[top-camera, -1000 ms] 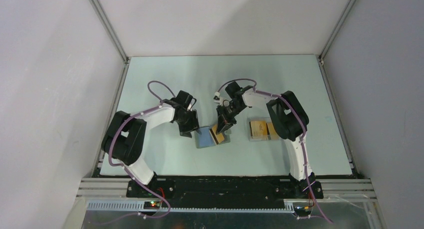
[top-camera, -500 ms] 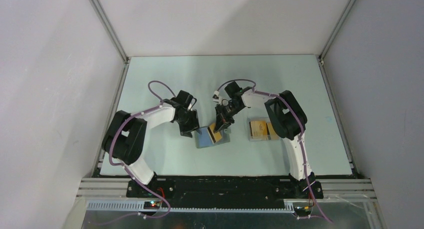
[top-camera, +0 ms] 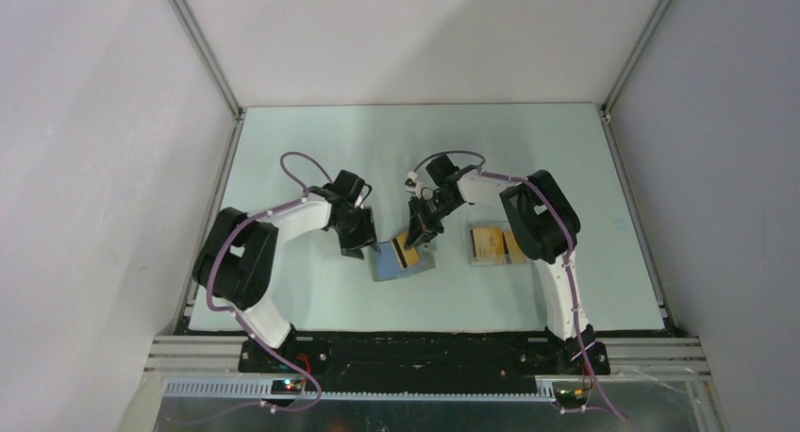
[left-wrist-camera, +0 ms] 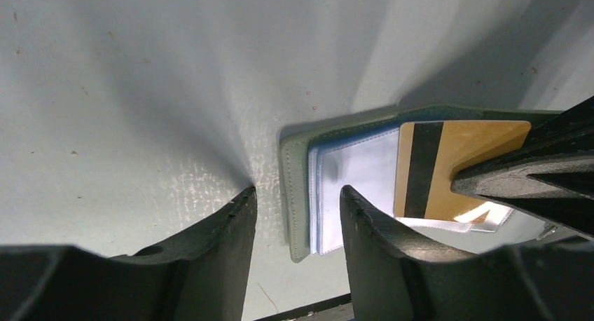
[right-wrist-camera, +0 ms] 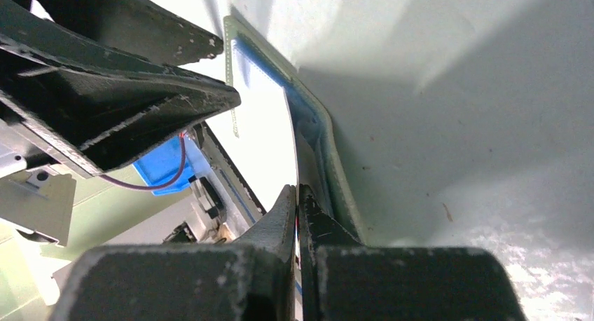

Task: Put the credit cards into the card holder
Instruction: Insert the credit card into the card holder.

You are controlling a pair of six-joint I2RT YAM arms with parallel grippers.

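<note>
Lab cell: white panels, aluminium frame

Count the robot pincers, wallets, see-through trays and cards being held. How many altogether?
Pincers: 2, the left pincer and the right pincer.
Wallets: 1, the open wallet.
Trays: 1, the clear tray.
Held cards: 1, the card in the right pincer.
Total: 5.

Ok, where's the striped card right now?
Top view, centre of the table: the card is pinched in the right end effector, over the open wallet, left of the tray.
</note>
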